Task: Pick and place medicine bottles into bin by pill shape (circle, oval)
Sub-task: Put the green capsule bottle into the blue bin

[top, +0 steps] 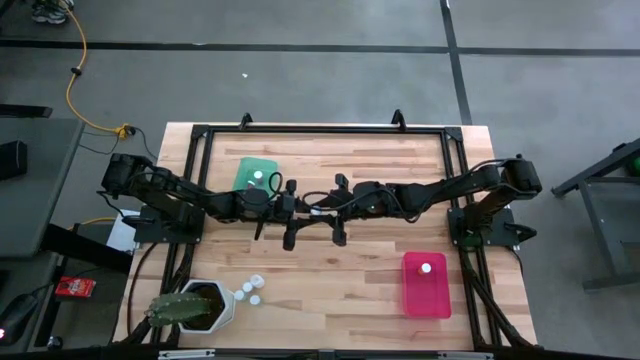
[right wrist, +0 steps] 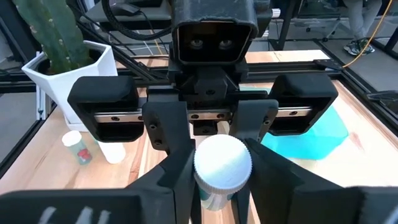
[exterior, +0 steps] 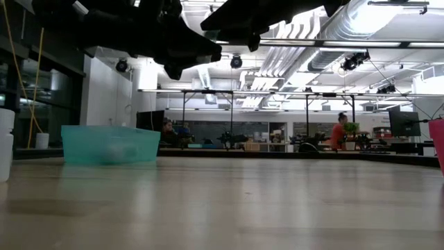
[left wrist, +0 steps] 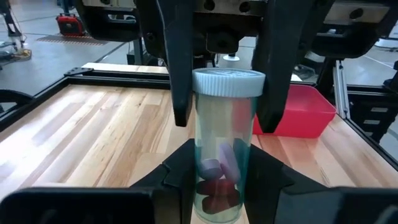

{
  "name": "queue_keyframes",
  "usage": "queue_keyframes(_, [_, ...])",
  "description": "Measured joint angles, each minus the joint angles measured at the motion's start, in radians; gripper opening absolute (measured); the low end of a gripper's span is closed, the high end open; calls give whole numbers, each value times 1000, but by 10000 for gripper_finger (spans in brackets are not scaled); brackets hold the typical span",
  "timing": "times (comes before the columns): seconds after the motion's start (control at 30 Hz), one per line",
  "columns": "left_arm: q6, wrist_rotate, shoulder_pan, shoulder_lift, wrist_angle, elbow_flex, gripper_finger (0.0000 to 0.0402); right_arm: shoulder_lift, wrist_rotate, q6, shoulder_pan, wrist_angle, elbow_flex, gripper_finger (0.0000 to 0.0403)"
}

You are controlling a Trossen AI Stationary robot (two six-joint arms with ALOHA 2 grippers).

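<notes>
High view: left gripper (top: pixel 290 213) & right gripper (top: pixel 338 212) meet mid-table, above boards. Green bin (top: pixel 258 175) behind them, pink bin (top: pixel 426 285) near front right, spare bottles (top: pixel 250 291) by cactus pot (top: pixel 205 303).

Left wrist: bottle (left wrist: pixel 225 143) upright between own fingers, jaws closed on it, long pills inside; right fingers (left wrist: pixel 180 74) flank cap.

Right wrist: white cap between own jaws, grip contact unclear.

Step, I'd say: handover/inspection. Next: one gripper lets go, other carries bottle to matching bin.

A white six-sided pot (top: pixel 214 304) with a green cactus (top: pixel 172 308) stands at a corner of the wooden table (top: pixel 340 290), a yellow cable (top: pixel 78 75) trails across the grey floor, and a person (exterior: pixel 339 132) stands far off in the room behind.
</notes>
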Motion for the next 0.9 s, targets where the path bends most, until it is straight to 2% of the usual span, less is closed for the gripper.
queue_keyframes(0.17, [-9,-15,0,-1,2,0,90,1,13,-7,2,18,-1,172])
queue_keyframes(0.33, [-15,-18,0,-1,-11,0,90,-5,157,-45,4,75,-1,227])
queue_keyframes(0.47, [-12,-22,8,-22,-74,-1,90,-15,191,-86,18,87,-1,249])
queue_keyframes(0.7, [-53,-110,36,-222,-389,-3,90,-66,432,-183,76,76,-40,252])
queue_keyframes(0.8, [-79,-180,32,-320,-451,-40,90,-120,516,-189,81,111,-116,252])
queue_keyframes(0.9, [-99,-235,27,-414,-457,-100,90,-196,550,-161,60,180,-221,252])
